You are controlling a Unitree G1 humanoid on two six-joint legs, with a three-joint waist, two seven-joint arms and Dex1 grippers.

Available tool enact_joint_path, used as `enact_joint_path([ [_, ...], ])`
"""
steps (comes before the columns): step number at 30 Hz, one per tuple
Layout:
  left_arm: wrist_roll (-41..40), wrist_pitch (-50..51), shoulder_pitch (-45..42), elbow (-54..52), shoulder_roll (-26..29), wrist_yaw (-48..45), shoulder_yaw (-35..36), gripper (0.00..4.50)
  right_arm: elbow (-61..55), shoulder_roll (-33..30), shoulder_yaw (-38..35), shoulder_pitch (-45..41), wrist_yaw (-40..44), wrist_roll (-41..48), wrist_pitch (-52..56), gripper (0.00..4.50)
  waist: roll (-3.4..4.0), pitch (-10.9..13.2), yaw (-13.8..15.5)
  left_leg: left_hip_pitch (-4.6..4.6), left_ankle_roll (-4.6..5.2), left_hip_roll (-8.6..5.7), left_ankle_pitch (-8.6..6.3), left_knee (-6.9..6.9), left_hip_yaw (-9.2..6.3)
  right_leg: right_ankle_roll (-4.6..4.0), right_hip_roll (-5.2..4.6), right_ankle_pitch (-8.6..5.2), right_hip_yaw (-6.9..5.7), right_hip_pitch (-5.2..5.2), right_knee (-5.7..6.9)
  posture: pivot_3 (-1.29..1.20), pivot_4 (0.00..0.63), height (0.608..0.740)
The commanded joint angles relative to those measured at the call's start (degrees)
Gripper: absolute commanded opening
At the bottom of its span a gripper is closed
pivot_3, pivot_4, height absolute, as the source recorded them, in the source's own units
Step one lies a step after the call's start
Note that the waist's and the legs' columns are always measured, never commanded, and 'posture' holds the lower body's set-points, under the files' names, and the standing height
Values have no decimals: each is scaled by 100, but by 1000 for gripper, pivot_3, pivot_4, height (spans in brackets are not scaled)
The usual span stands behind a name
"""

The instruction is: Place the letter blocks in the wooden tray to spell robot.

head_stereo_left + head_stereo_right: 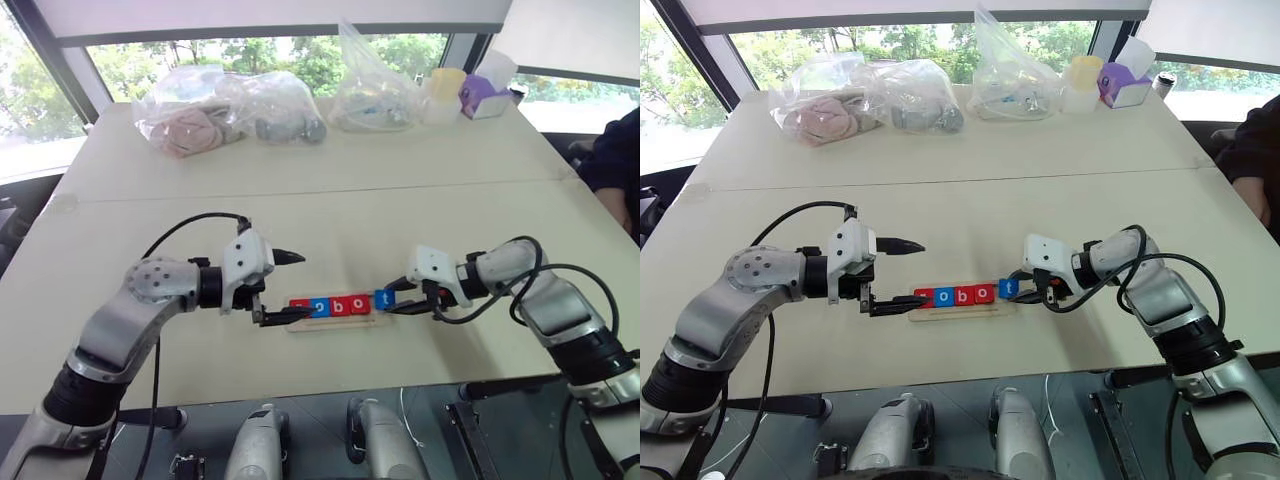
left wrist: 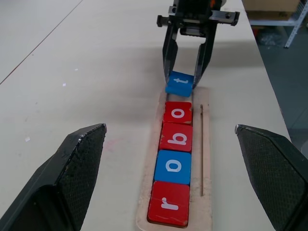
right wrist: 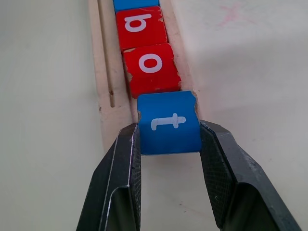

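Left wrist view gives the cleanest look at the wooden tray: four letter blocks sit in its slot, a red "r", a blue "o", a red "b" and a red "o", edge to edge in one line. And there's the fifth, the blue "t" block, clamped between the right gripper fingers, one pad on each side of the tile (a tidy squeeze, no slack showing). It hangs at the tray's open end, its leading edge not quite against the red "o", tilted a little rather than lying flat in the slot.

Over at the tray's other end, the left gripper has its two black fingers spread wide apart, one above the tray and one low beside the "r" end, gripping nothing.

Beyond the tray, at the far edge of the table, lie clear plastic bags stuffed with soft pinkish and grey things, another bag next to them, then a pale yellow cup and a purple-and-white box. No writing readable on any of those. A person's dark sleeve shows off past the tray's "t" end, at the table's side.
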Motion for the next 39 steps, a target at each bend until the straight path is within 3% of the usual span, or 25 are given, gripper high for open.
enact_joint_path([
  [1, -49, -18, 45, -266, 36, 82, 151, 4500, 119, -4, 14, -170, 100, -104, -186, 1125, 0, 0, 1, 0, 0, 0, 0, 0, 0, 0, 1, 0, -1, 0, 1, 0, 150, 740],
  [39, -96, 66, 159, -438, 19, 317, 163, 4500, 257, 298, 247, -466, 425, -289, -187, 1125, 0, 0, -10, 3, 0, 0, 1, 0, 4, 0, 1, 1, 0, 1, 4, 0, 150, 740],
])
